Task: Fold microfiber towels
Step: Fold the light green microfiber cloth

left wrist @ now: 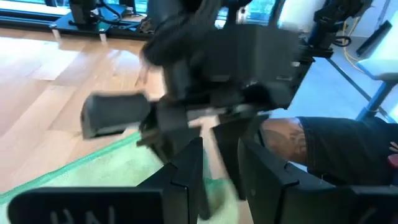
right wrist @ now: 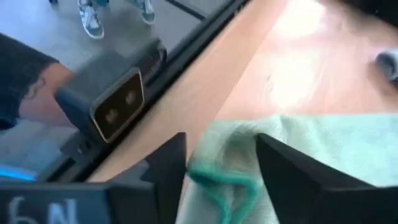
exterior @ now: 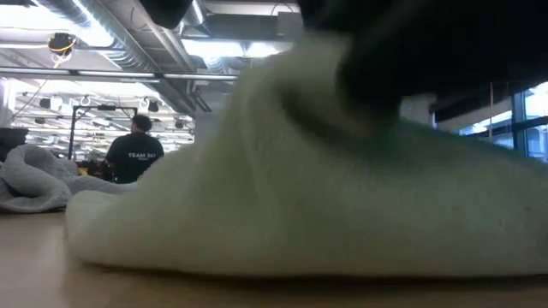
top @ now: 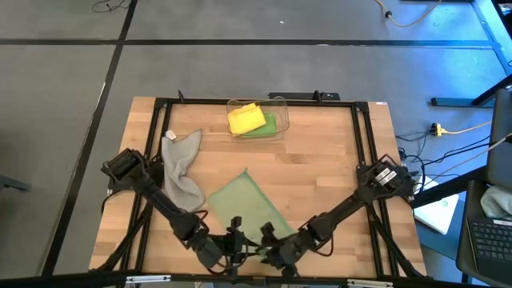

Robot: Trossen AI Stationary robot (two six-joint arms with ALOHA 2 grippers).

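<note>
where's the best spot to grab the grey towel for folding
Probably by a corner at its far end, near the white tag, coming straight down from above. The grey towel lies crumpled in a long strip on the table, so its edges are bunched; the tag end sits clear of the left arm and the pale sage green towel, giving an end effector room to pinch.

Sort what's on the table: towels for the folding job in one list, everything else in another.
For the job:
- pale sage towel, at both claws
- grey towel, crumpled
- yellow towel, in the bin
- bright green towel, in the bin

Just lying about:
- clear plastic bin
</note>
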